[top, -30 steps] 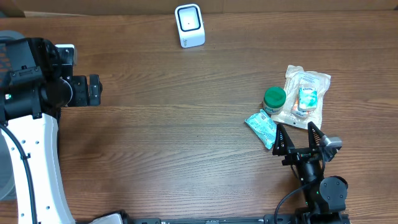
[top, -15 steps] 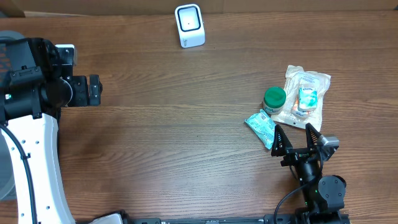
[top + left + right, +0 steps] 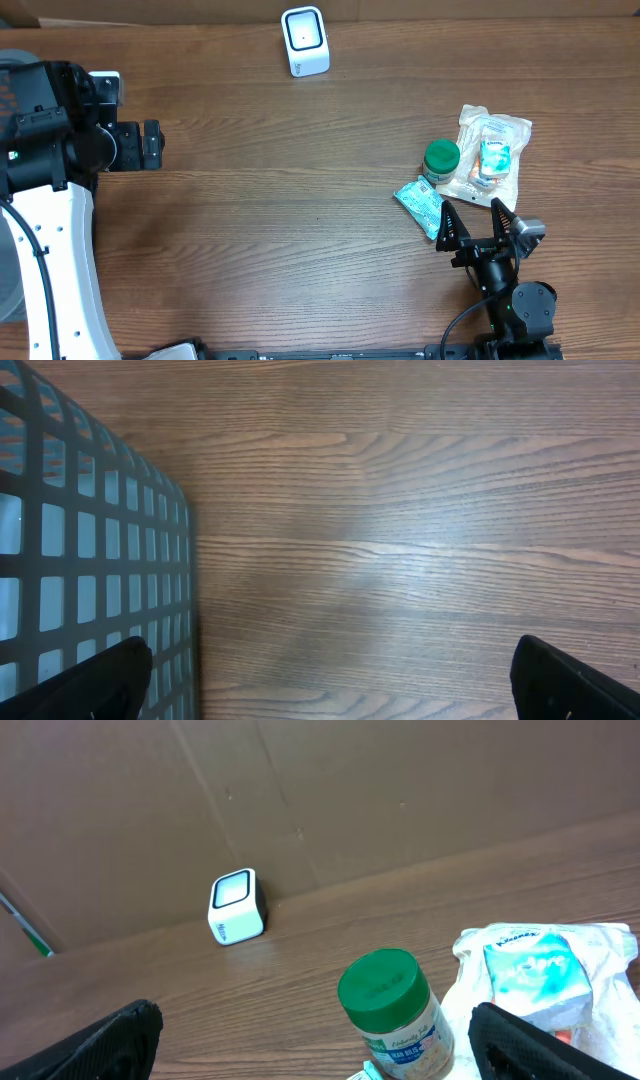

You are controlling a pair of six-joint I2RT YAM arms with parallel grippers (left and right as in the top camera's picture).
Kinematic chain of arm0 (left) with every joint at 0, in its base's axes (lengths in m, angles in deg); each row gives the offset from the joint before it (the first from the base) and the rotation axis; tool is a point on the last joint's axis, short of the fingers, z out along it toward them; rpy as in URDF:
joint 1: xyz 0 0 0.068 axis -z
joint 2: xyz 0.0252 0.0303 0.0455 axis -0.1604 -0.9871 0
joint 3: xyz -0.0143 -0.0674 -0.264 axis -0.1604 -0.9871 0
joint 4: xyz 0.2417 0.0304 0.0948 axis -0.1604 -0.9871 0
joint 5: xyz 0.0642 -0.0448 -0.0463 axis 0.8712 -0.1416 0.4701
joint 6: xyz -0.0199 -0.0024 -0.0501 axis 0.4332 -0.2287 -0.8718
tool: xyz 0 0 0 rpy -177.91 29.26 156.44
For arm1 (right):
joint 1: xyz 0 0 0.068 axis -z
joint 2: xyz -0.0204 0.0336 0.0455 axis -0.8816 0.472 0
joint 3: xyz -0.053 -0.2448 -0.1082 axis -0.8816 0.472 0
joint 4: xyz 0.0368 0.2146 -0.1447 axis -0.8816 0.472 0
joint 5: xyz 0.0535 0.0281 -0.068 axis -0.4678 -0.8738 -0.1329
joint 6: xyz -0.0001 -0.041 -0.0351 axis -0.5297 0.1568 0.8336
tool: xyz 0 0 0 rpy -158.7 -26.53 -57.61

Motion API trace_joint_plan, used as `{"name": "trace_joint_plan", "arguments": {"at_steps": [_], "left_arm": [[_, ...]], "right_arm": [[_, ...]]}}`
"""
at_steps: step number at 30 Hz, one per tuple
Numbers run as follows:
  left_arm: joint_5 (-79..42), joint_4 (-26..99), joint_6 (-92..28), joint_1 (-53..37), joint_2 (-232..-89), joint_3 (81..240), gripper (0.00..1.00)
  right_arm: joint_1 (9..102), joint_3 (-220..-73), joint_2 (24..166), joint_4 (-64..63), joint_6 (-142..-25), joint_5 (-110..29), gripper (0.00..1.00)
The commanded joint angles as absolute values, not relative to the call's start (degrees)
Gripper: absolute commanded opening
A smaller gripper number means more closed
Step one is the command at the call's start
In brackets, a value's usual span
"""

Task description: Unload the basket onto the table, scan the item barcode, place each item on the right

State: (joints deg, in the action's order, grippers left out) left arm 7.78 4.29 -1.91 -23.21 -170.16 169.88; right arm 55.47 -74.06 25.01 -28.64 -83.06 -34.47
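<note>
A white barcode scanner (image 3: 305, 40) stands at the table's far edge, also seen in the right wrist view (image 3: 236, 906). On the right lie the items: a green-lidded jar (image 3: 441, 160) (image 3: 392, 1015), a teal packet (image 3: 421, 205) and a clear bag of tissue packs (image 3: 490, 155) (image 3: 545, 970). My right gripper (image 3: 478, 222) (image 3: 315, 1042) is open just in front of the jar, holding nothing. My left gripper (image 3: 150, 145) (image 3: 330, 685) is open at the far left over bare wood, also holding nothing.
A grey mesh basket (image 3: 80, 560) sits beside the left gripper, under its left finger. A cardboard wall (image 3: 300, 790) rises behind the scanner. The wooden table (image 3: 300, 200) stretches between the two arms.
My right gripper has hardly moved near the items. Nothing else has moved.
</note>
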Motion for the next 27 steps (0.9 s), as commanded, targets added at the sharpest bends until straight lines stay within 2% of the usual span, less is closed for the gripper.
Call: {"name": "trace_joint_plan", "arguments": {"at_steps": [1, 11, 18, 24, 27], "left_arm": [[7.93, 4.48, -1.03, -23.47, -169.53, 170.85, 0.99], [7.95, 4.53, -1.03, -21.02, -161.90, 169.49, 0.99], [8.94, 5.05, 0.26, -14.79, -147.10, 157.14, 1.00], [6.93, 17.75, 1.13, -14.38, -131.17, 140.84, 1.00], [4.15, 29.97, 1.11, -14.38, -120.94, 127.18, 1.00]], "right_arm": [[55.75, -73.43, 24.37, -28.97, -82.82, -34.79, 1.00], [55.75, -73.43, 24.37, -28.97, -82.82, -34.79, 1.00], [55.75, -73.43, 24.37, -28.97, -82.82, -34.79, 1.00], [55.75, -73.43, 24.37, -28.97, -82.82, -34.79, 1.00], [55.75, -73.43, 24.37, -28.97, -82.82, -34.79, 1.00]]}}
